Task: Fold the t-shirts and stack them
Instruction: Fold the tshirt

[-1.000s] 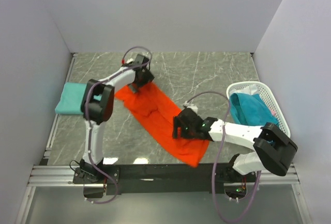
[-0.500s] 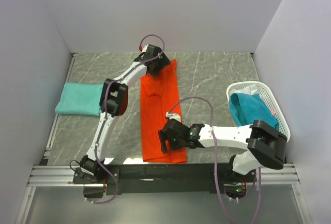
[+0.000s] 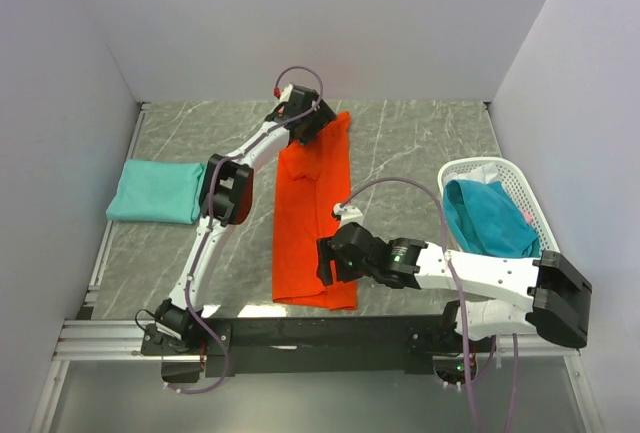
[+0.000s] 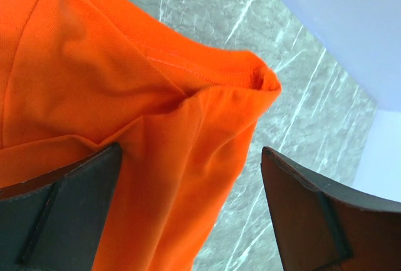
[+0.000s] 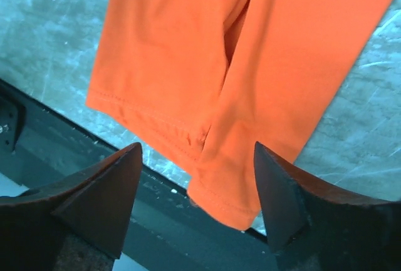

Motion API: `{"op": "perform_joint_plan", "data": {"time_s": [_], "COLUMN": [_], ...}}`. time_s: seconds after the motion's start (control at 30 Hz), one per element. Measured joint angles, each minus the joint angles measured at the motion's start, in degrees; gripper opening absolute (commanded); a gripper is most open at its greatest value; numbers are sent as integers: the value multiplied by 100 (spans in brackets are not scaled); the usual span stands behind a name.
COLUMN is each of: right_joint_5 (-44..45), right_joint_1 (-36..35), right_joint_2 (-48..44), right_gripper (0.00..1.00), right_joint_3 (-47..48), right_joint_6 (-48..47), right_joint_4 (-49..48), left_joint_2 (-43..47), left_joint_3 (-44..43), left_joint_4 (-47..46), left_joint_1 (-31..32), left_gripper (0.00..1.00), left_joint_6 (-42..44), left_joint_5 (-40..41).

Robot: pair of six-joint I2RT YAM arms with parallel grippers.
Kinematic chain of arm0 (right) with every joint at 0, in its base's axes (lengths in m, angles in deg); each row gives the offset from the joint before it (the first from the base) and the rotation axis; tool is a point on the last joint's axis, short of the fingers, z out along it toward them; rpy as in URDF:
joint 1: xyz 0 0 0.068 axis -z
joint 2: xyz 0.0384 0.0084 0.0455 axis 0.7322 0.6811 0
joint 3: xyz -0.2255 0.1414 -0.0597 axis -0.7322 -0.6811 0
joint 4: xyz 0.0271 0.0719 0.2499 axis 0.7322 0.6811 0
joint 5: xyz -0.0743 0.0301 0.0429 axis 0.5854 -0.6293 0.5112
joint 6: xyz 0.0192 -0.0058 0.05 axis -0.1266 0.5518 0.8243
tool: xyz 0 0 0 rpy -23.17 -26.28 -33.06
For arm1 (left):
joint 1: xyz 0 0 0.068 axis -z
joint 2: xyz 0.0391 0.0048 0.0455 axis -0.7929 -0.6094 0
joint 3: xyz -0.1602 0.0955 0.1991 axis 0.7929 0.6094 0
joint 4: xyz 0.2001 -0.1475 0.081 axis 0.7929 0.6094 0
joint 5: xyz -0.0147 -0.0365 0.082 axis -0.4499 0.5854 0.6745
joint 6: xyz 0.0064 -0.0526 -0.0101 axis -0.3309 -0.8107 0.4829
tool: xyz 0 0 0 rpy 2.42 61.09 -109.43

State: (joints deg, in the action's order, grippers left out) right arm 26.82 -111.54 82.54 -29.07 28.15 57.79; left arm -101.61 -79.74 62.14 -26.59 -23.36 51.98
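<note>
The orange-red t-shirt lies folded into a long narrow strip running from the far middle of the table to the near edge. My left gripper is open over its far end; in the left wrist view the collar seam and a fold of orange cloth lie between the spread fingers. My right gripper is open just above the near hem, its fingers apart on either side. A folded teal t-shirt lies at the left. Another teal shirt and a bit of pink cloth sit in the basket.
The white lattice basket stands at the right edge. The black front rail runs along the near table edge, right under the shirt's hem. Grey walls close in the left, back and right sides.
The orange shirt swung from a diagonal lie to a straight far-to-near strip. The left gripper moved to the far middle and the right gripper slightly to the left, near the hem.
</note>
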Motion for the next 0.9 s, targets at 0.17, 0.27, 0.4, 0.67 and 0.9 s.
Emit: {"op": "perform_joint_plan", "data": {"time_s": [0.17,0.27,0.4,0.67,0.9], "right_joint_5": [107,87,72,28,28], "right_joint_1": [0,0,0,0,0], "right_joint_2": [448,802,1038,1480,1707], "right_gripper": [65,56,47,35,14], "right_joint_3": [98,151,151,280,352], "right_joint_6": [46,133,184,195,223], "right_joint_4": [52,37,28,-46,-22], "left_joint_2": [708,1740,3362,6542,7410], "left_joint_3": [811,1744,2977,6660,8791], "left_joint_4": [216,494,531,-72,170], "left_joint_1": [70,192,361,603,754], "left_gripper": [99,99,99,99,99], "left_joint_6": [372,632,859,730,234], "left_joint_5": [-55,4,175,601,763]}}
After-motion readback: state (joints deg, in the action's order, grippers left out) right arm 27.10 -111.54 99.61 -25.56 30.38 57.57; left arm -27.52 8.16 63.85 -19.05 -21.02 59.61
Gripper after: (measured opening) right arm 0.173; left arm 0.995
